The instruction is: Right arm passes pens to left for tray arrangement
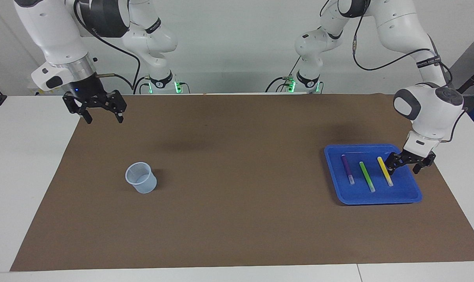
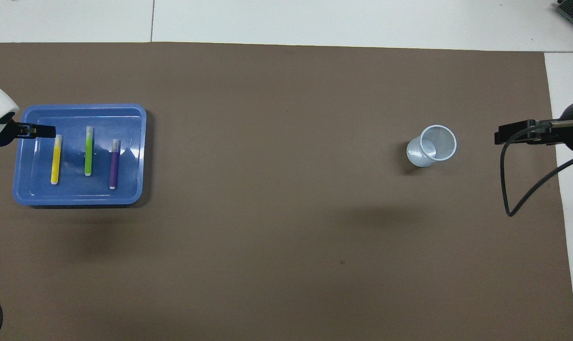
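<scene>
Lettering first: there are dark bands with white print on my arms, and I can't read a word of it.

Clock directions below are read on the overhead view, twelve o'clock pointing away from me.

My left gripper (image 1: 404, 167) hangs over the tray (image 1: 378, 197), above its nine o'clock rim, jaws spread wide and holding nothing. One fingertip shows close to the yellow pen (image 1: 385, 171), and I can't tell whether there is a gap between them. From overhead that hand is only a dark bar poking in from the edge, the arm cut off.

My right gripper (image 1: 104, 117) waits in the air over the three o'clock edge of the brown mat (image 1: 237, 227), jaws spread too, empty. Overhead shows it edge-on, with a looping black cable and little more.

Now the pens. All three lie flat in the bright blue tray, which sits at nine o'clock on the mat. They are parallel, side by side and apart, with their pale ends pointing to twelve. Yellow is toward nine, the green pen (image 1: 366, 176) is in the middle, and the purple pen (image 1: 347, 169) is toward three, slightly lower than the others.

The translucent cup (image 1: 142, 178) stands upright well apart, around three o'clock on the mat.
</scene>
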Available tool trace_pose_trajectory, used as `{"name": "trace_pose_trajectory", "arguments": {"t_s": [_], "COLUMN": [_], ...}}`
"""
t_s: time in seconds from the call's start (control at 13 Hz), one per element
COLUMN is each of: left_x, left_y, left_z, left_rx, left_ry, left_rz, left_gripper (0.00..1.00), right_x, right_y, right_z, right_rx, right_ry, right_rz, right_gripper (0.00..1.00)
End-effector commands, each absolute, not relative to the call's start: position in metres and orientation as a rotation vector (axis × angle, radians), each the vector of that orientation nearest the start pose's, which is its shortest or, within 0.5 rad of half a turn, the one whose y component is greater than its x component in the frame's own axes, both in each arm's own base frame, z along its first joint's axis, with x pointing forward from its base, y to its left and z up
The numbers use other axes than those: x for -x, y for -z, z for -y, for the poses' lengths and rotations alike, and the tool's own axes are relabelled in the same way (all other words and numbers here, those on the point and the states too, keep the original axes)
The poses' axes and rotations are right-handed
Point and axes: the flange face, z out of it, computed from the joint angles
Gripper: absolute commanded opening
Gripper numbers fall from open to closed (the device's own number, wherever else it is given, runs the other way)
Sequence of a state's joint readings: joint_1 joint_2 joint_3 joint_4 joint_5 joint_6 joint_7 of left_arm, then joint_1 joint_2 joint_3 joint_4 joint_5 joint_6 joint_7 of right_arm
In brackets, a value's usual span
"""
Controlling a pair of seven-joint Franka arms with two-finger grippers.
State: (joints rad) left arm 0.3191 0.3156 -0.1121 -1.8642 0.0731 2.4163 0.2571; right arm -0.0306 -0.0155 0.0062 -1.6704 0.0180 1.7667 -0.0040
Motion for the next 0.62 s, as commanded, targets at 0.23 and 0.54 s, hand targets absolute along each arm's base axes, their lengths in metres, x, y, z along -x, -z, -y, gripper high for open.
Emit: {"name": "trace_pose_trajectory", "arguments": {"t_s": [0.23, 0.54], "left_x": [-0.626, -0.625], "left_y": [-0.421, -0.486], "left_z": [-0.114, -0.069], "left_rx": [3.014, 3.037], "left_ry": [0.348, 0.218], "left_rz": [-0.2, -0.235], "left_gripper": [1.0, 1.0], "right_x": [-0.559, -0.555], "right_y": [-0.607, -0.608], "right_z": [0.015, 0.017], "right_rx": [3.104, 3.104], "right_ry": [0.149, 0.125], "right_rz": [-0.035, -0.044], "right_gripper": [1.0, 1.0]}}
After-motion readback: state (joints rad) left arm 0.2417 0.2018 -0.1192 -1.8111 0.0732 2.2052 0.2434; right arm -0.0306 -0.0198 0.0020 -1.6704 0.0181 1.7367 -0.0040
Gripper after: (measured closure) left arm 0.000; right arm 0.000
